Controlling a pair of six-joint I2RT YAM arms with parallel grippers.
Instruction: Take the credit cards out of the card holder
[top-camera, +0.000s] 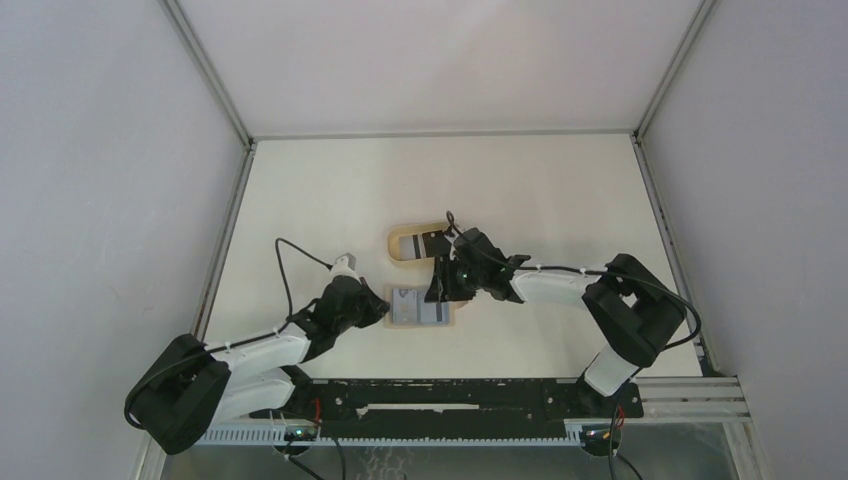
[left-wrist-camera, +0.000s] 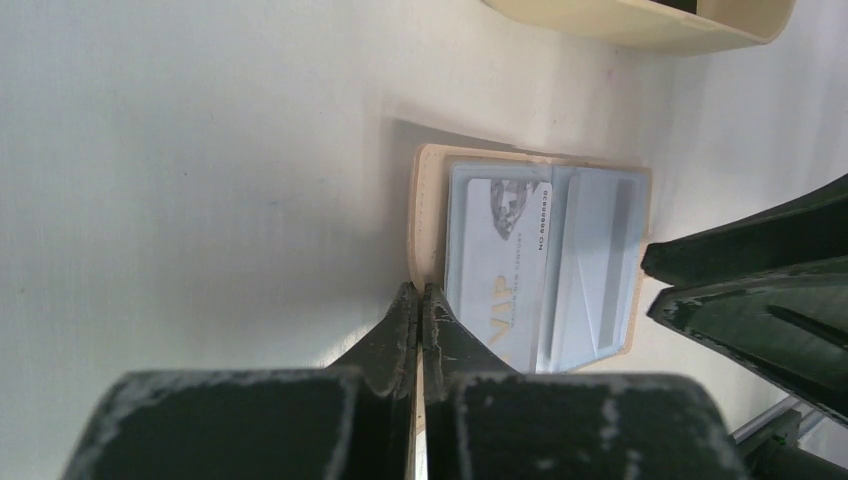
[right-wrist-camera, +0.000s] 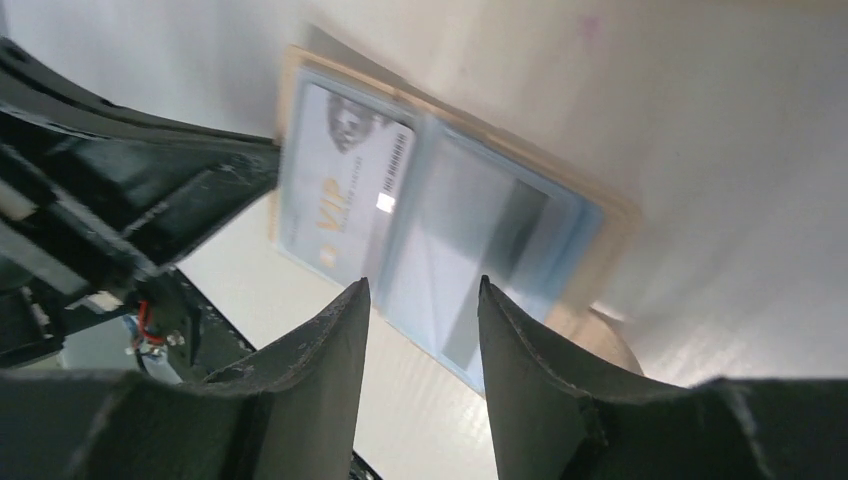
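Observation:
The tan card holder (top-camera: 400, 318) lies open on the table, grey-blue inside facing up. A pale credit card marked VIP (left-wrist-camera: 505, 270) sits in its left pocket. Another pale card with a grey stripe (right-wrist-camera: 480, 250) sits in the right pocket. My left gripper (left-wrist-camera: 419, 292) is shut on the holder's tan left edge (left-wrist-camera: 430, 215). My right gripper (right-wrist-camera: 423, 290) is open and empty, hovering just above the holder's right pocket, its fingers (left-wrist-camera: 750, 290) at the holder's right side. The holder (right-wrist-camera: 605, 215) and the VIP card (right-wrist-camera: 345, 190) also show in the right wrist view.
A beige oval tray (top-camera: 396, 236) with a raised rim stands just behind the holder, with a grey card and a black card (top-camera: 412, 244) lying in it. Its rim also shows in the left wrist view (left-wrist-camera: 640, 25). White walls enclose the table on three sides.

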